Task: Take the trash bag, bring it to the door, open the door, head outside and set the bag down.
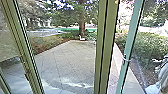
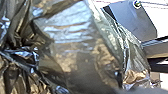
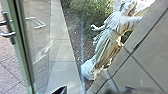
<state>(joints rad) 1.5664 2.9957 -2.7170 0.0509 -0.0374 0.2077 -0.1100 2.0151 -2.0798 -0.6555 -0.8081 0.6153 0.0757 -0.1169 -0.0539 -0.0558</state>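
The trash bag (image 2: 75,37), shiny and crumpled with dark folds, lies very close before my left wrist camera and hides much behind it. In the head view, glass doors stand before me: one greenish frame (image 1: 106,47) rises right of the middle, and a paler door frame (image 1: 130,37) with a metal handle (image 1: 126,59) is farther right. The right wrist view has the door frame (image 3: 23,50) and, beside it, a curved metal handle (image 3: 8,33). How either gripper stands cannot be made out.
Beyond the glass lies a paved yard (image 1: 67,60) with a tree (image 1: 81,22) at its far end. A hedge (image 1: 150,47) grows along the right. Near it a white statue (image 3: 107,42) of a robed figure stands close to a paved strip and a wall of large panels (image 3: 147,52).
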